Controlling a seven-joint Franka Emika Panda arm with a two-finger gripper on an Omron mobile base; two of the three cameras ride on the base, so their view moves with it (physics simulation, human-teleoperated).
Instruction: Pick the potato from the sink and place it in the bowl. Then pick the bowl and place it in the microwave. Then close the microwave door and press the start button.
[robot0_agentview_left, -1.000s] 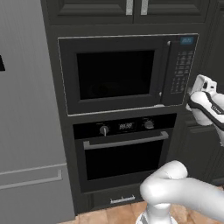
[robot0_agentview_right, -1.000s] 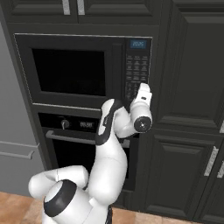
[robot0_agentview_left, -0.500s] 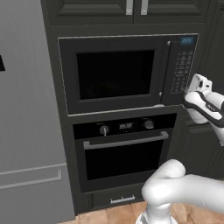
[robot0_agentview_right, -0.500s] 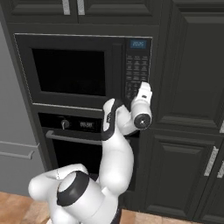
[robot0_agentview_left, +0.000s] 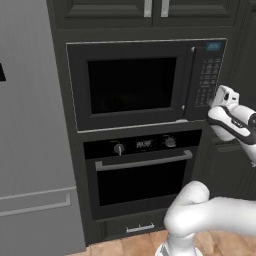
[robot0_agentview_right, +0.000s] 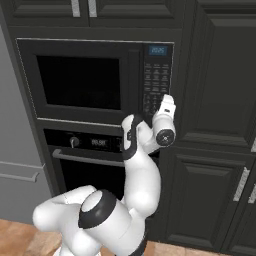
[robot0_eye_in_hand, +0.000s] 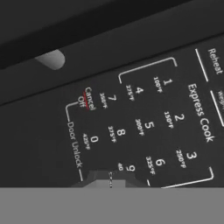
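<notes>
The black microwave (robot0_agentview_left: 131, 84) sits built into the dark cabinetry. Its microwave door (robot0_agentview_right: 80, 82) is closed, with a dark glass window. My gripper (robot0_agentview_left: 223, 92) is shut and points at the lower part of the keypad panel (robot0_agentview_left: 207, 75), right of the door. From the other side the gripper (robot0_agentview_right: 167, 100) is close against the keypad (robot0_agentview_right: 156, 82), under the blue display. In the hand view the number keys (robot0_eye_in_hand: 144, 127) are very near, and the joined tips of the gripper (robot0_eye_in_hand: 109, 178) lie just below the 9 key. The potato and bowl are hidden; the sink is out of view.
Under the microwave is a knobbed oven (robot0_agentview_left: 145, 170) with a bar handle. A grey fridge (robot0_agentview_left: 30, 125) stands at the left. Tall dark cabinet doors (robot0_agentview_right: 220, 75) are to the right of the keypad. The door handle's silver end (robot0_eye_in_hand: 51, 59) shows in the hand view.
The gripper has edged forward toward the keypad panel and stays shut. The microwave door has stayed closed.
</notes>
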